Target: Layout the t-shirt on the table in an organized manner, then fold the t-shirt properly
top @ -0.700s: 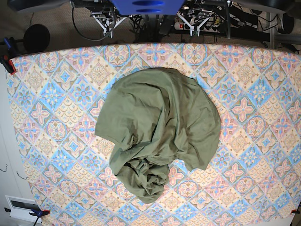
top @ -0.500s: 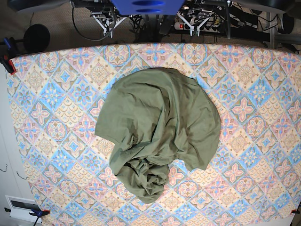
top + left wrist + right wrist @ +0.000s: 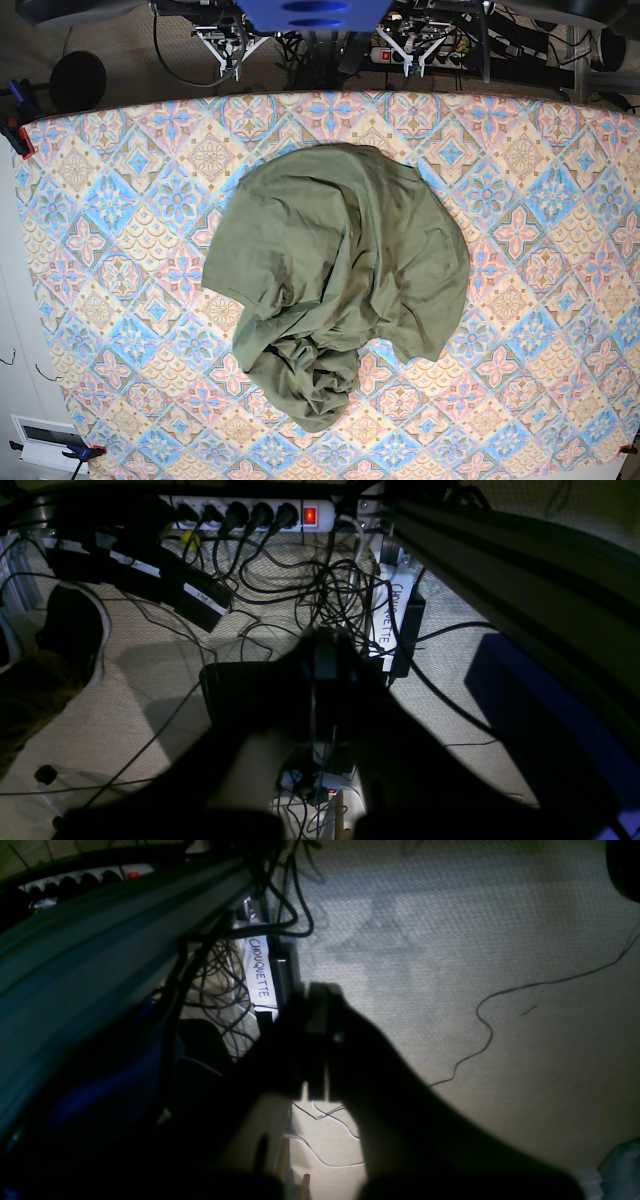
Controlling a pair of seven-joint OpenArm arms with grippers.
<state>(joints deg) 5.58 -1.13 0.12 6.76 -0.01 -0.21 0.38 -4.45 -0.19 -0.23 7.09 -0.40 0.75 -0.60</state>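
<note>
The olive-green t-shirt [image 3: 335, 275] lies crumpled in a rounded heap near the middle of the table [image 3: 110, 250], its upper part spread fairly smooth and its lower end bunched into tight folds, with the pink, blue, cream and orange diamond-tile cloth showing all around it.

The t-shirt [image 3: 335, 275] sits crumpled mid-bench, and it's the only thing rising off the bench [image 3: 540, 330]. Bare patterned cloth runs wide to either side of the t-shirt, with a narrow strip beyond it toward the far edge and another strip on its near side. Both end effectors are parked past the far edge from the t-shirt, the left end effector [image 3: 418, 45] and the right end effector [image 3: 232, 50], jaws together, hanging over cable tangle [image 3: 320, 590] and a power strip [image 3: 250, 512] on the floor.
</note>
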